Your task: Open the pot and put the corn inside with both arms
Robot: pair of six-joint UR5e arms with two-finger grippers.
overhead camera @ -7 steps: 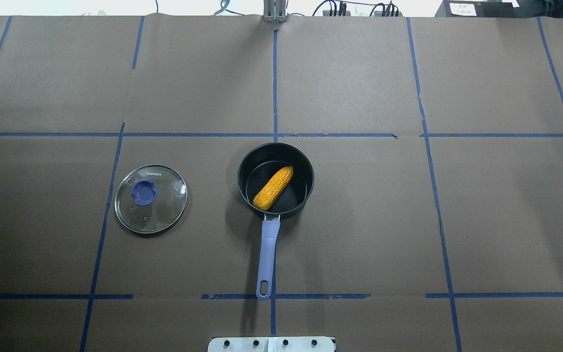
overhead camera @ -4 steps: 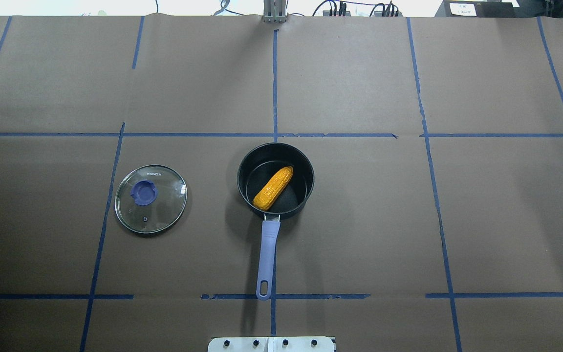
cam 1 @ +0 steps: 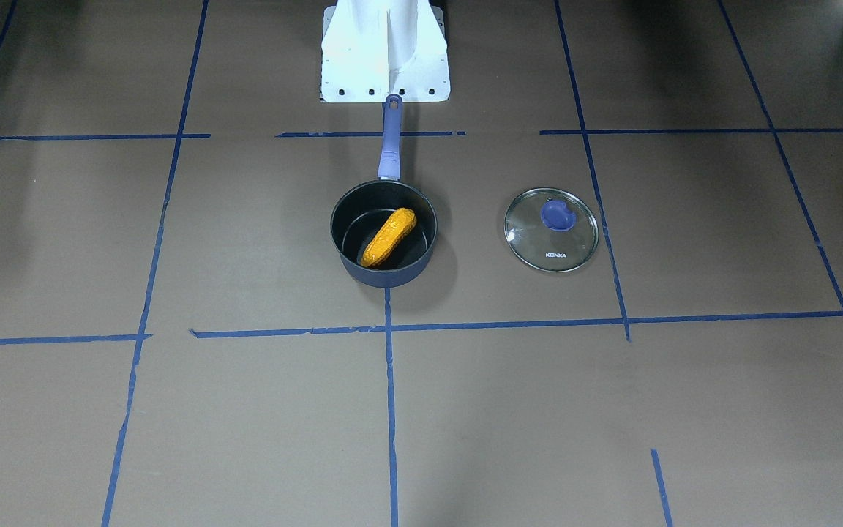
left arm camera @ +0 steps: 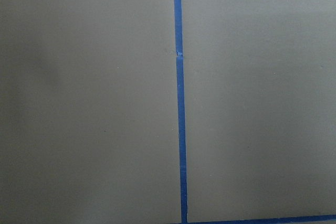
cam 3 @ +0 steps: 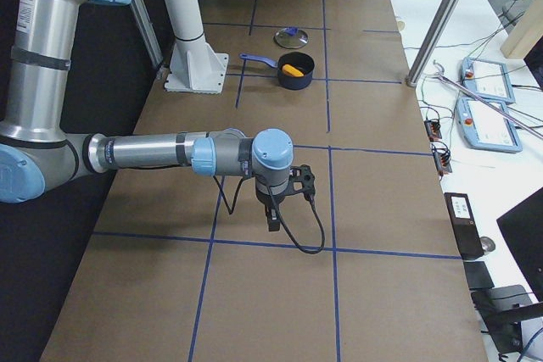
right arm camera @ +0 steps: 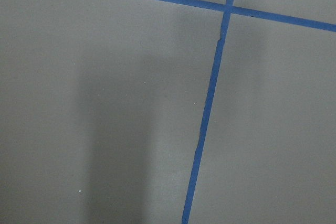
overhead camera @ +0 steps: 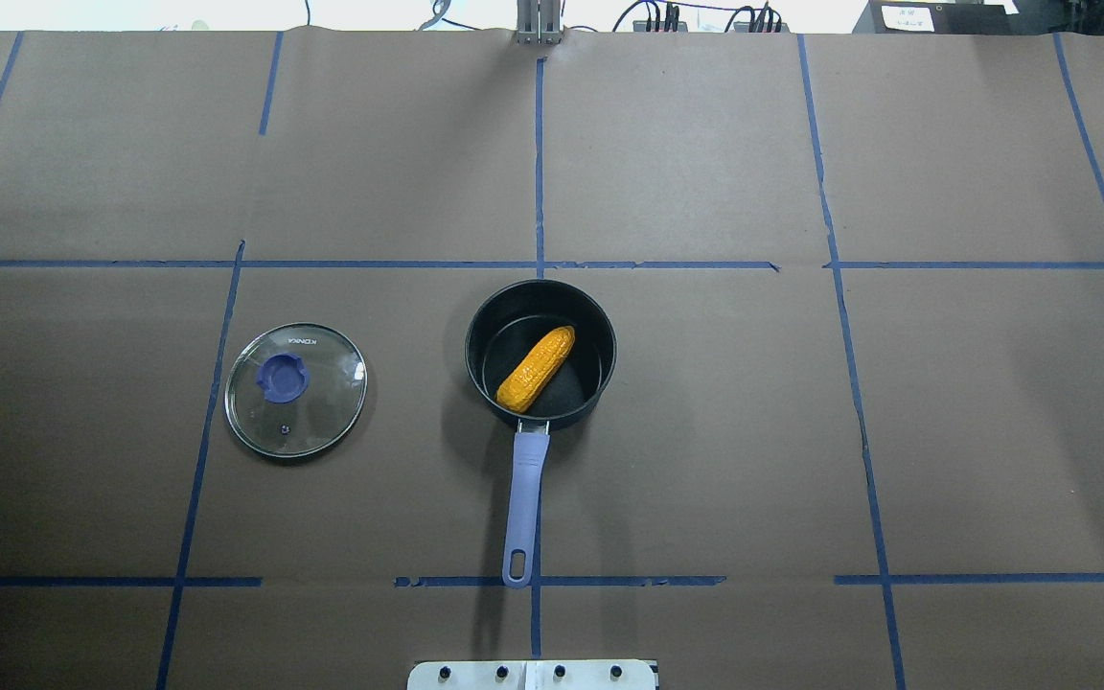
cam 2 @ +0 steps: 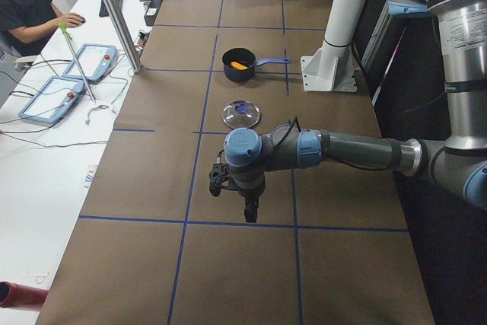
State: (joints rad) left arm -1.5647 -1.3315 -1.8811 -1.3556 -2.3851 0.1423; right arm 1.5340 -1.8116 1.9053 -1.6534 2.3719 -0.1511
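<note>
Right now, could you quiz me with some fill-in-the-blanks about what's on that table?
1. The corn lies ____ the pot.
2. The glass lid carries the lettering ____.
3. The lid lies flat with its knob facing ____.
Missing words: inside; KONKA; up.

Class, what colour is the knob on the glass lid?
Blue; the knob shows best in the overhead exterior view.

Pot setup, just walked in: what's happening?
Nothing is being handled. The corn lies inside the open pot, and the lid rests flat on the table on the robot's left, apart from it. The left gripper and right gripper hang over the table far from all three; open or shut, I cannot tell. Task looks done.
</note>
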